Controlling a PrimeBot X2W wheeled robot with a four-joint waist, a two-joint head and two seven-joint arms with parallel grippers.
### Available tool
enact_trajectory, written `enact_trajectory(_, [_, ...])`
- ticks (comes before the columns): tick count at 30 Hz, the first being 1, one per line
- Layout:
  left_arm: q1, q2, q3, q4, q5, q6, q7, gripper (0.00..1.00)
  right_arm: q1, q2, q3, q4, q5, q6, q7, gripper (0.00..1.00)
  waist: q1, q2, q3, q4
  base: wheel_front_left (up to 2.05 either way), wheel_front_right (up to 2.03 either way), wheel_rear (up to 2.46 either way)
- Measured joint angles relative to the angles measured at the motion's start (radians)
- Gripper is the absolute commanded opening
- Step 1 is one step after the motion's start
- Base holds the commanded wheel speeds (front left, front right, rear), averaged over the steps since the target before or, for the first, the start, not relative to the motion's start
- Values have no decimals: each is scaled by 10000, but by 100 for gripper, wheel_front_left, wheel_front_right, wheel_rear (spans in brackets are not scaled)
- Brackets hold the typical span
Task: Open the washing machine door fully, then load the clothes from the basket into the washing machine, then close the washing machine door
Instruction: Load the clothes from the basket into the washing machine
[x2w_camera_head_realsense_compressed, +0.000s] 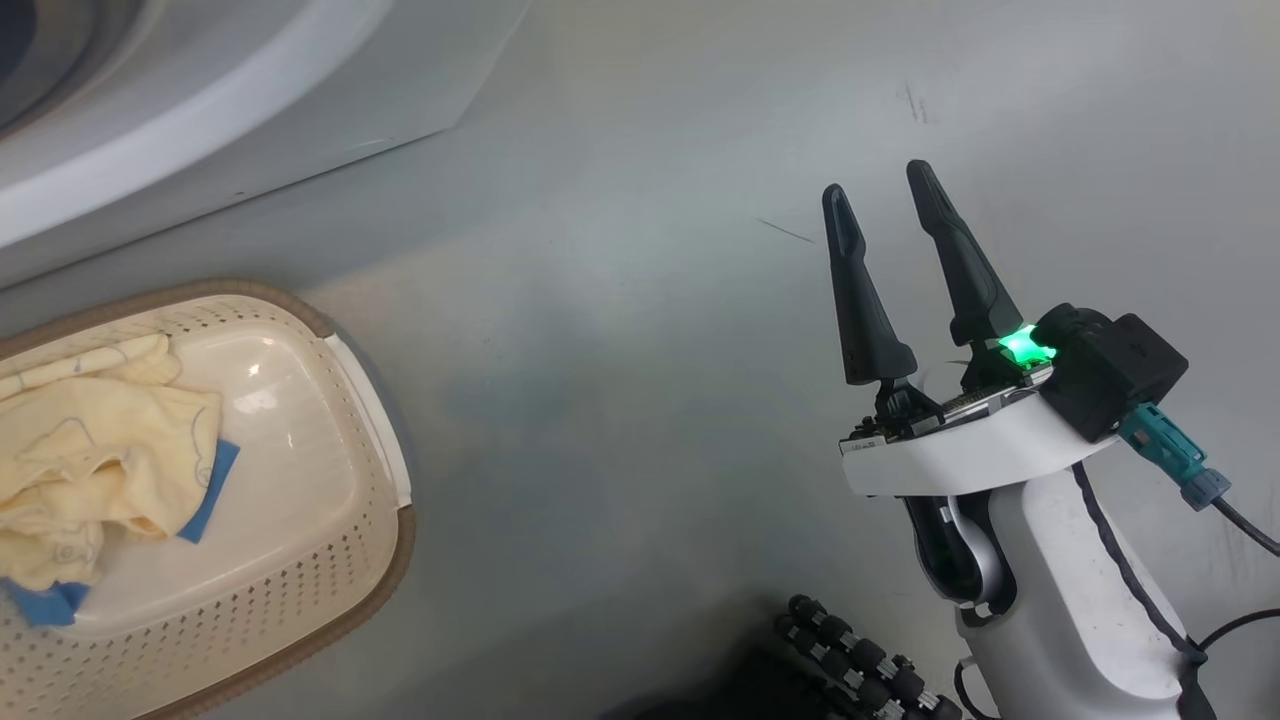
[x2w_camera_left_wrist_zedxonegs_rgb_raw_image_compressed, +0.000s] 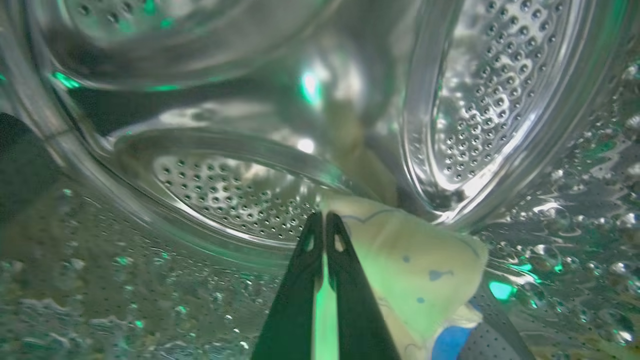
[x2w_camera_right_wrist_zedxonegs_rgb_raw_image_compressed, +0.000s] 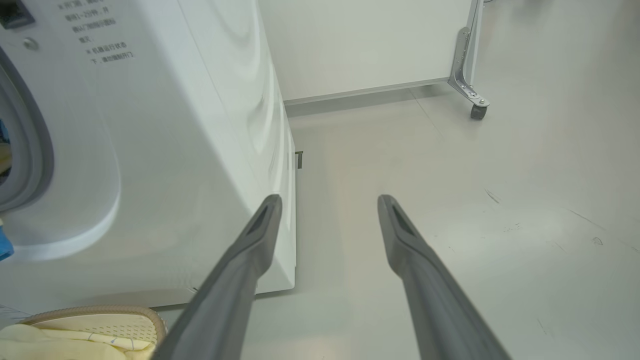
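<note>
Fingers of the left end effector (x2w_camera_left_wrist_zedxonegs_rgb_raw_image_compressed: 324, 235) are pressed together inside the perforated steel drum (x2w_camera_left_wrist_zedxonegs_rgb_raw_image_compressed: 480, 90); a pale-yellow garment (x2w_camera_left_wrist_zedxonegs_rgb_raw_image_compressed: 415, 260) is seen against their right side, but a pinch cannot be confirmed; the right end effector (x2w_camera_head_realsense_compressed: 880, 195) is held spread above the floor (x2w_camera_head_realsense_compressed: 620, 350), beside the washing machine (x2w_camera_right_wrist_zedxonegs_rgb_raw_image_compressed: 175, 125); further clothes (x2w_camera_head_realsense_compressed: 100, 440) are lying in the basket (x2w_camera_head_realsense_compressed: 385, 560).

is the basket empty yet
Not empty. Pale-yellow clothes with a blue piece lie heaped in the left part of the basket; its right part is bare.
</note>
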Motion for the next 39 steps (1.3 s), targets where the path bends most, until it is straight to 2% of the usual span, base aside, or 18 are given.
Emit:
enact_trajectory(9, [73,-654,291,1367,-840,79,-119,0,-187,8,8,54,4,0,0,100,0,0,175,-110,0,0,0])
enact_trajectory(16, [99,-1233,616,2245,-1666,75,562,0,-187,10,4,155,2,0,0,100,0,0,106,-54,0,0,0])
enact_trajectory(17, [104,-1287,631,2311,-1707,67,600,8,-187,10,4,165,2,0,0,100,0,0,90,-40,0,0,0])
enact_trajectory(18, [104,-1333,635,2368,-1743,21,675,63,-187,10,4,173,2,0,0,100,0,0,72,-25,0,0,0])
enact_trajectory(19, [103,-1390,644,2449,-1812,-17,732,100,-187,10,-6,180,2,0,0,100,0,0,52,-7,0,0,0])
enact_trajectory(26, [109,-1634,514,2541,-1854,-117,518,100,-187,10,-123,309,-63,-2,0,100,0,0,-166,193,0,0,0])
enact_trajectory(31, [202,-2092,454,2510,-2034,-221,-19,100,-186,8,-291,362,-190,-12,0,100,0,0,-362,397,0,0,0])
enact_trajectory(39, [1189,-2485,286,2357,-2086,-391,-1037,100,-165,2,-548,456,-466,-13,0,100,0,0,-771,788,0,0,0])
